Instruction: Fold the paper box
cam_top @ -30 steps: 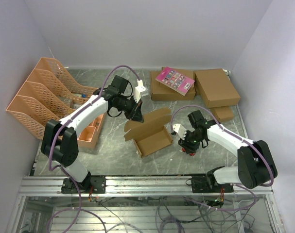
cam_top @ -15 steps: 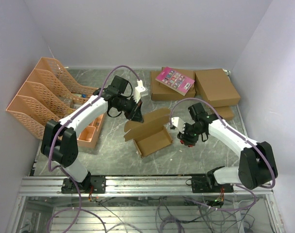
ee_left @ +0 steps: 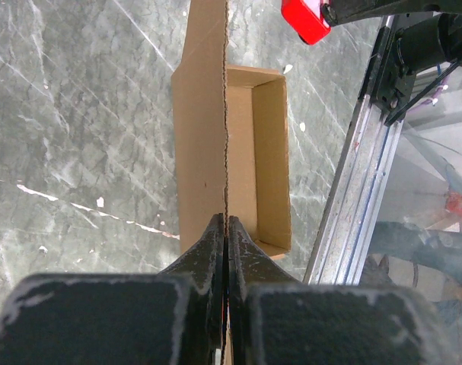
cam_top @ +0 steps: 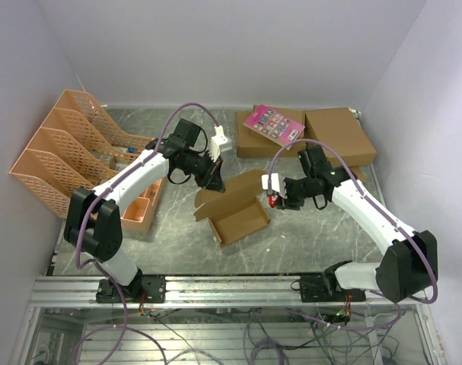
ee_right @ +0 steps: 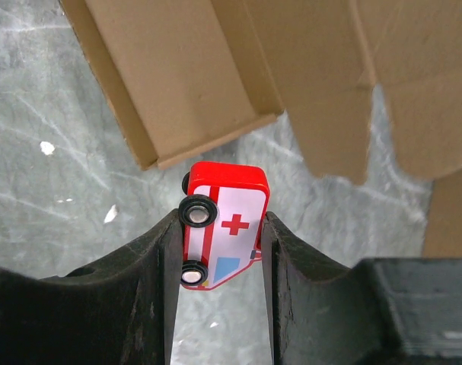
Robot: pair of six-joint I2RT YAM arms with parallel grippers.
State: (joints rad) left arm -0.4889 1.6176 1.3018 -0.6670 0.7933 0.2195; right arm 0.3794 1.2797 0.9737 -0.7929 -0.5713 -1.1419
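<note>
The paper box [cam_top: 242, 219] lies open on the grey marbled table [cam_top: 314, 239] between the arms; the left gripper [ee_left: 226, 228] pinches its upright lid flap; the right gripper [ee_right: 220, 222] (just off the box's right corner) clamps a red toy ambulance [ee_right: 229, 194].

The paper box [cam_top: 242, 220] is matt brown cardboard, smooth-faced with a finely serrated flap edge, pinched in the dull, scuffed black plastic of the left gripper [ee_left: 227, 228]. The toy ambulance [ee_right: 223, 217] clamped in the right gripper [ee_right: 219, 236] is smooth, glossy red and white. The table [cam_top: 314, 243] looks like grey veined stone with a faint sheen, and the rail [cam_top: 231, 289] at its near edge is bare silvery metal.
</note>
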